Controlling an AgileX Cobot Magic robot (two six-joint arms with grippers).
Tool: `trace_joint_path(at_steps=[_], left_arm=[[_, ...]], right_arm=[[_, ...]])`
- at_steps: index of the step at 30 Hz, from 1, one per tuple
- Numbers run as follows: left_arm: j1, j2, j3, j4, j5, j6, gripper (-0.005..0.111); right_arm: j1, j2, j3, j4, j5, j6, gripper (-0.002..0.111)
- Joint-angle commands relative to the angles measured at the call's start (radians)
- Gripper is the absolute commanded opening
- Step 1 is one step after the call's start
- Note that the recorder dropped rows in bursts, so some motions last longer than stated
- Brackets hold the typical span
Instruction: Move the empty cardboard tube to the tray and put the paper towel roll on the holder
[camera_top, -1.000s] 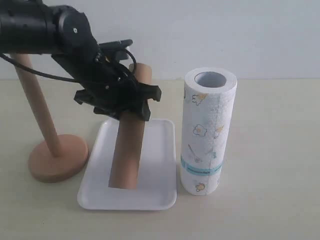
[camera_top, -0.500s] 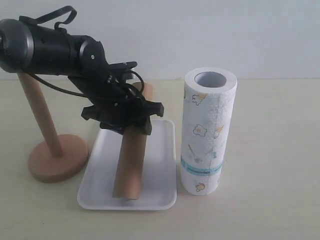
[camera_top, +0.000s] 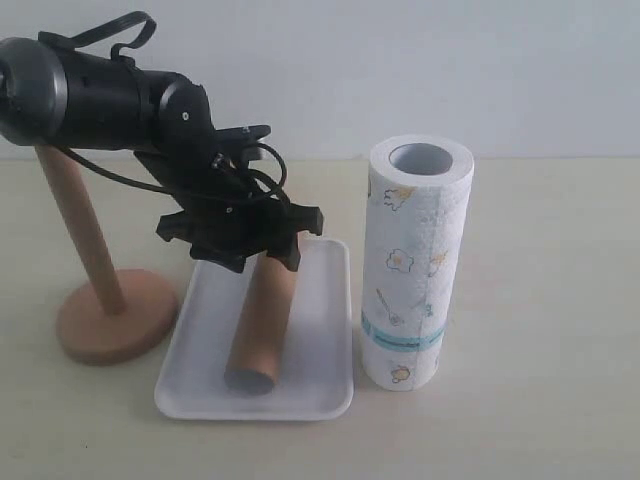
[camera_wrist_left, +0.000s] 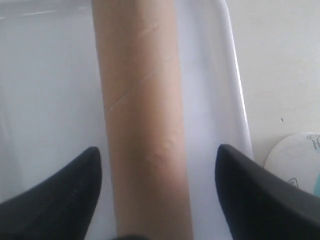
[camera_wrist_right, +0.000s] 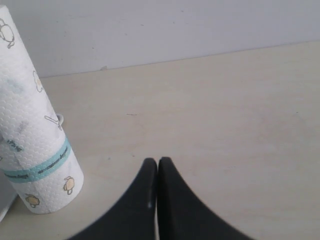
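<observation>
The empty cardboard tube (camera_top: 262, 330) (camera_wrist_left: 142, 125) lies lengthwise in the white tray (camera_top: 322, 330) (camera_wrist_left: 50, 75), its far end under my left gripper (camera_top: 248, 245) (camera_wrist_left: 157, 160). That gripper is open: its black fingers straddle the tube with white tray showing on both sides. The paper towel roll (camera_top: 418, 265) (camera_wrist_right: 30, 135) stands upright just right of the tray. To the tray's left stands the wooden holder (camera_top: 112, 318), its pole bare and partly hidden behind my left arm. My right gripper (camera_wrist_right: 158, 162) is shut over bare table beside the roll; it is out of the exterior view.
The beige table (camera_top: 540, 330) stretches out to the right of the roll. A pale wall (camera_top: 450, 70) closes the back. The roll stands almost against the tray's right rim.
The tube has gone from steeply tilted in the gripper to lying low in the tray. My left jaws have spread off it, and the arm has come down over the tray's far end.
</observation>
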Motion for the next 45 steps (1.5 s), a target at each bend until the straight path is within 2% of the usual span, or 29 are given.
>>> trace_joint_path(at_steps=[1,13,22,25,28,34,45], left_arm=[[-0.005,0.006,-0.007,0.007,0.004,-0.011,0.062],[-0.005,-0.006,-0.007,0.031,0.026,-0.005,0.061],[-0.009,-0.147,-0.007,0.056,0.052,-0.005,0.06],[-0.013,-0.211,-0.007,0.056,0.05,-0.005,0.054],[-0.015,-0.281,-0.007,0.056,0.05,-0.005,0.041],[-0.03,-0.439,-0.007,0.053,0.048,0.05,0.004],[-0.039,-0.761,-0.001,0.038,0.099,0.13,0.004]], right_arm=[[-0.002,-0.005,-0.001,-0.002,-0.012,-0.007,0.0],[-0.002,-0.005,-0.001,-0.002,-0.012,-0.007,0.0],[-0.002,-0.005,-0.001,-0.002,-0.012,-0.007,0.0],[-0.002,-0.005,-0.001,-0.002,-0.012,-0.007,0.0],[-0.002,-0.005,-0.001,-0.002,-0.012,-0.007,0.0],[-0.002,-0.005,-0.001,-0.002,-0.012,-0.007,0.0],[-0.002,-0.005,-0.001,-0.002,-0.012,-0.007,0.0]])
